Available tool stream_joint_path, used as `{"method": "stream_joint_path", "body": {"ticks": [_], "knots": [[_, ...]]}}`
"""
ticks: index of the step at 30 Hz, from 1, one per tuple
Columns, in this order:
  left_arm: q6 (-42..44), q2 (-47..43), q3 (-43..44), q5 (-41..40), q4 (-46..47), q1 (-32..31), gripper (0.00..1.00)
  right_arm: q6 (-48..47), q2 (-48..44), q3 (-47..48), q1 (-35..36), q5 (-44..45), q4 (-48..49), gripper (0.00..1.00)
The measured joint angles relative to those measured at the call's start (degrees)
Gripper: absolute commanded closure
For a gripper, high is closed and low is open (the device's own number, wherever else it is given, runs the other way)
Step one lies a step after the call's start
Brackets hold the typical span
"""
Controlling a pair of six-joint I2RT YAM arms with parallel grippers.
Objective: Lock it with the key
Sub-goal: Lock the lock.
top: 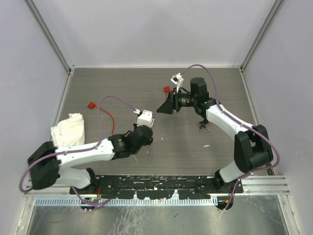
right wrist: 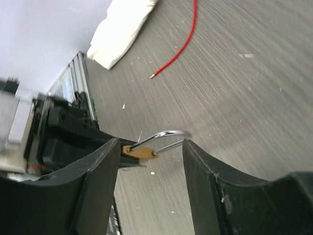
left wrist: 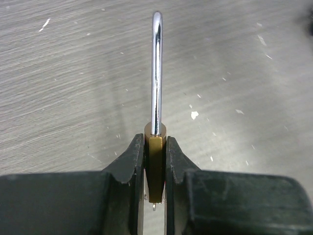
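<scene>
Clamping the brass body of the padlock [left wrist: 156, 98], the left gripper [left wrist: 155, 142] has its jaws nearly closed on it, with the shackle sticking straight out past the tips. The right gripper [right wrist: 151, 143] has its jaws apart and holds nothing; the shackle shows in the gap beyond them. The key [top: 202, 125] lies on the table [top: 122, 88], well behind the right jaws.

no readable txt or nos. in any view, padlock [left wrist: 156, 156] edge-on, no brand legible

Cloth [top: 68, 131] left of wire [top: 110, 119]; padlock [left wrist: 155, 157] centre; key [top: 202, 126] right
</scene>
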Motion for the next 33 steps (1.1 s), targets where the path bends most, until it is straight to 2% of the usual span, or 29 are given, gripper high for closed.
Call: {"method": "stream_joint_path", "body": {"ticks": [6,8,11,12,14,18,24,33], "knots": [[8.5,-17.3,-8.3,13.6,0.2,0.1,1.0,-19.6,-6.6,2.3,-2.1,-9.2,-9.3,0.4],[11.1,-21.0,-9.7,17.8,-0.4,0.1,1.0,-27.6,-8.5,3.1,-2.7,-11.3,-14.2,0.29],[15.3,-25.1,-11.1,24.5,-1.2,0.1,1.0,-42.0,-12.9,2.9,-3.3,-13.8,-22.1,0.01],[16.7,-25.9,-11.4,26.9,-1.3,0.1,1.0,-46.2,-14.7,2.1,-3.3,-15.0,-23.8,0.0],[19.7,-26.8,-12.0,31.9,-1.4,0.1,1.0,-54.1,-19.9,-1.8,-3.3,-18.0,-25.9,0.0],[25.5,-26.6,-12.5,39.7,-1.8,0.1,1.0,-62.3,-24.5,-7.4,-3.1,-23.1,-28.3,0.0],[32.5,-24.6,-12.5,45.0,-1.6,0.1,1.0,-74.8,-18.9,-7.7,-1.6,-25.0,-36.5,0.06],[38.4,-22.9,-12.5,46.4,1.7,0.3,1.0,-88.7,-14.5,-5.5,1.4,-23.1,-48.4,0.22]]}}
